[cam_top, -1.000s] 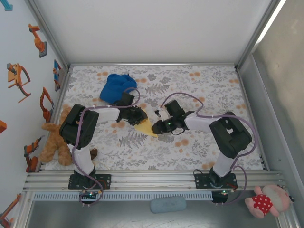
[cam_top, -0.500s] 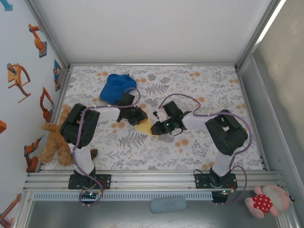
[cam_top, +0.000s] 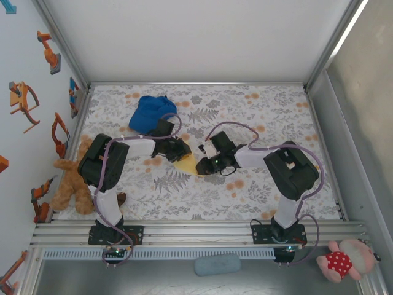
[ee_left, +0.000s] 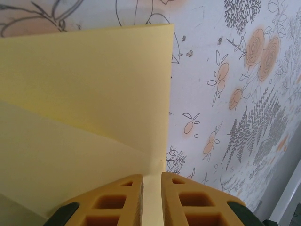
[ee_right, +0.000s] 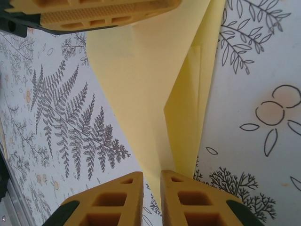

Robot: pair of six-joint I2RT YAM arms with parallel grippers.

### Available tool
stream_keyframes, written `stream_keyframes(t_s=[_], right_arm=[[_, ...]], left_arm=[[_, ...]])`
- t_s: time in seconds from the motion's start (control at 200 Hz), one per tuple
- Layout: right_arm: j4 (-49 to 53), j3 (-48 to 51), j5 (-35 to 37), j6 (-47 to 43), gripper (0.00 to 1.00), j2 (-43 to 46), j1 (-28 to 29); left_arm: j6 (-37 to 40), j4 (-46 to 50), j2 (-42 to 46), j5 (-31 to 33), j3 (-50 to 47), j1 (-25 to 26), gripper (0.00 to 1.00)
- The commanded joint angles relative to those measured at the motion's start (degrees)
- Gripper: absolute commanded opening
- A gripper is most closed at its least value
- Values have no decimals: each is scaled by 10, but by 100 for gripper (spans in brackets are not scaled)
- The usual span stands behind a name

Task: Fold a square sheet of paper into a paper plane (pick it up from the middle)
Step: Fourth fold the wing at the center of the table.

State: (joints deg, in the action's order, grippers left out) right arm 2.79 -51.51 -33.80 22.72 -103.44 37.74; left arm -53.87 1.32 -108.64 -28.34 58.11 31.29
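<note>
The yellow sheet of paper (cam_top: 187,162) lies folded on the floral cloth between the two grippers, mostly covered by them in the top view. In the right wrist view its layers (ee_right: 155,89) taper to a point like a paper plane. My right gripper (ee_right: 151,175) is slightly open around that narrow end. At the top of that view a finger (ee_right: 94,12) of the left gripper presses the wide end. In the left wrist view my left gripper (ee_left: 152,176) is slightly open over the paper's (ee_left: 84,103) edge, with a folded flap spreading to the left. From above, the left gripper (cam_top: 178,150) and right gripper (cam_top: 205,165) stand close together.
A blue fabric cap (cam_top: 150,112) lies behind the left gripper. A brown teddy bear (cam_top: 70,178) sits at the left edge of the floral cloth (cam_top: 264,117). A metal rail (cam_top: 196,233) runs along the near edge. Side walls close the table in.
The right gripper has narrowed onto the paper's pointed end, and the right arm has shifted slightly left. The left gripper has stayed put.
</note>
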Motion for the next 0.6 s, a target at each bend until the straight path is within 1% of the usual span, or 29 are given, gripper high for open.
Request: stream_keyframes(t_s=[0.0,0.09,0.175,0.26,0.501,0.596], right_arm=[[15,-11,7,-3,18,29,3],[17,-3,27,-3,20,56,3],[28,1,64,-5,26,71,2],[46,0,96,-11,31,67,3],[86,-27,117,-35,41,34,19],[97,-40,111,-43,42,18,27]], left_arm=[[12,18,-10,-3,14,-4,19],[12,17,-10,-4,14,-4,19],[12,17,-10,-4,15,-4,19],[11,16,-10,-4,15,-4,19],[11,17,-11,-3,14,-4,19],[12,16,-11,-3,14,-4,19]])
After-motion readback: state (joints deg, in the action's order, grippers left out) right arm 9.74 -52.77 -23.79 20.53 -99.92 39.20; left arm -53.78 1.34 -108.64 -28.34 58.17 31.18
